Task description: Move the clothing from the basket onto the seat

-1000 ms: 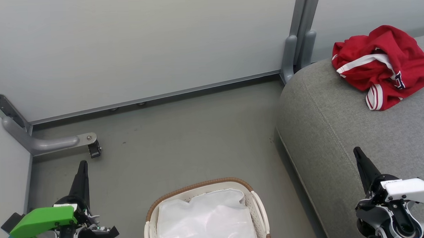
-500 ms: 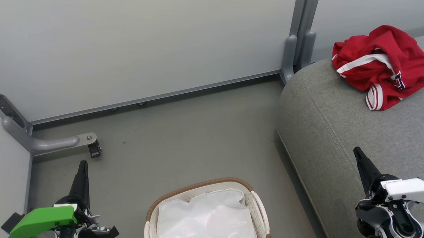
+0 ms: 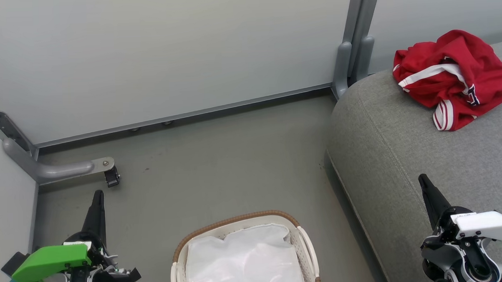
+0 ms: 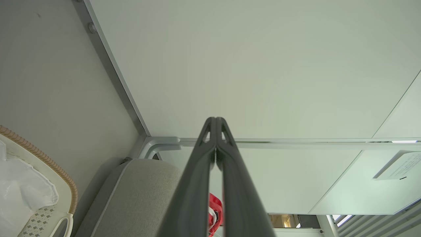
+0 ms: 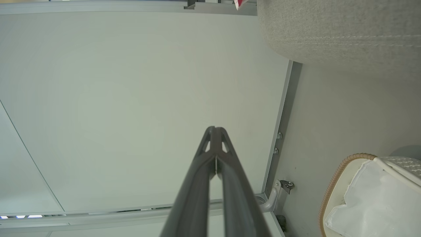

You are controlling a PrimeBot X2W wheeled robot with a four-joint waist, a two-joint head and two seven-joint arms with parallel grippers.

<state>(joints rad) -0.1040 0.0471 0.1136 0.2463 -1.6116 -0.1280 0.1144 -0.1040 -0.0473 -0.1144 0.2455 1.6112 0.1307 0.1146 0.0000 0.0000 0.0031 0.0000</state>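
A grey floor [image 3: 218, 167] runs up to pale wall panels [image 3: 168, 56] in a bare corner, and the sofa [image 3: 401, 152] takes up the right side of my head view. The jersey [image 3: 453, 75] lies crumpled on top of the sofa, at its far rounded end near the wall. It is a bunch of red cloth with white stripe trim and a bit of dark lettering showing. It rests on the upholstery, though its right side runs close to the picture edge.

The basket [image 3: 237, 220] sits on the floor near the sofa's base, low in my view. All I see in it is the white sheet [image 3: 242, 258], with no red among the folds. Its near end is cut off by the frame, so I cannot vouch for that part.

My left gripper [image 3: 97, 196] hangs over the floor to the left of the basket, fingers pressed together with nothing between them. My right gripper [image 3: 423, 181] sits over the sofa's near part, well apart from the jersey, and is likewise clenched on nothing. Both wrist views show the finger pairs meeting at the tips.

I judge the task done: the jersey is out of the basket and on the sofa, and neither arm carries anything. The sheet is not part of the job, so I see no step left.
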